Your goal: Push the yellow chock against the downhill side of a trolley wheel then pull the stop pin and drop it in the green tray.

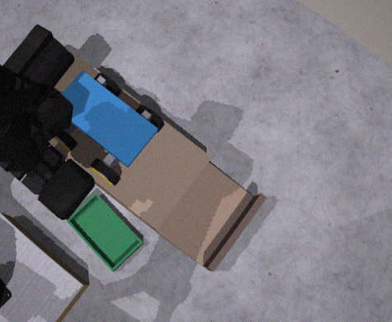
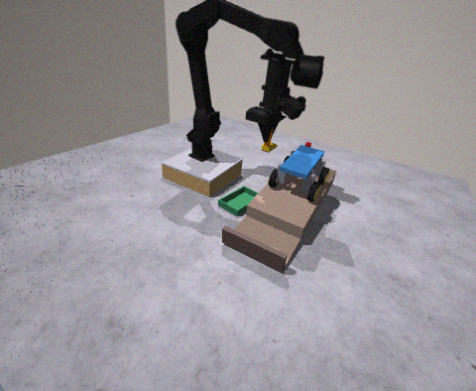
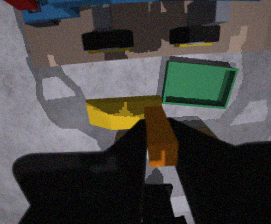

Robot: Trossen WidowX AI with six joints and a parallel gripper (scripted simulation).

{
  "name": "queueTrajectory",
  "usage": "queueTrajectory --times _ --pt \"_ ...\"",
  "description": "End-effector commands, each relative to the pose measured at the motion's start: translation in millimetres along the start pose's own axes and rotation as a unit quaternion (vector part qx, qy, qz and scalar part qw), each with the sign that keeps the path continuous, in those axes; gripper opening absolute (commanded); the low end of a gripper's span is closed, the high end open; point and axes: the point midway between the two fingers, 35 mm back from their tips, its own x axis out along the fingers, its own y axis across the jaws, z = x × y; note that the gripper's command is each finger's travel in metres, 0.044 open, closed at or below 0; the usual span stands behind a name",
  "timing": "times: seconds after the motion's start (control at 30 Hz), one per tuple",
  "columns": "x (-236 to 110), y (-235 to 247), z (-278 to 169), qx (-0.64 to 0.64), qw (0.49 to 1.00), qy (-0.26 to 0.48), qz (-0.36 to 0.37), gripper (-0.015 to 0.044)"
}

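My gripper (image 2: 268,133) (image 3: 154,124) is shut on the orange handle (image 3: 160,131) of the yellow chock (image 2: 269,146) (image 3: 118,113) and holds it in the air, beside the uphill end of the ramp (image 1: 174,176) (image 2: 276,223). The blue trolley (image 1: 113,118) (image 2: 302,164) (image 3: 66,12) stands on the upper part of the ramp. The red stop pin (image 2: 307,144) (image 3: 22,4) sits at the trolley's uphill end; in the overhead view the arm hides it. Two of the trolley's wheels (image 3: 108,40) (image 3: 193,34) show in the wrist view. The green tray (image 1: 89,243) (image 2: 231,205) (image 3: 230,85) lies on the table beside the ramp.
The arm's tan base block (image 1: 43,261) (image 2: 201,176) stands next to the tray. The ramp ends in a raised lip (image 1: 235,233) (image 2: 253,250) at its low end. The arm (image 1: 19,114) covers the trolley's uphill end in the overhead view.
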Motion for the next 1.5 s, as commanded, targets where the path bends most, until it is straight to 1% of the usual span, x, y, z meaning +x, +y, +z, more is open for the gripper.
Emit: queueTrajectory --times 0.0,1.23,1.47 --pt "1 -13 3 -0.003 1.000 -0.001 -0.002 0.0000" --pt "11 -157 30 -0.003 1.000 -0.002 -0.010 0.0000" --pt "11 -163 31 -0.003 0.999 -0.001 0.044 0.0000"
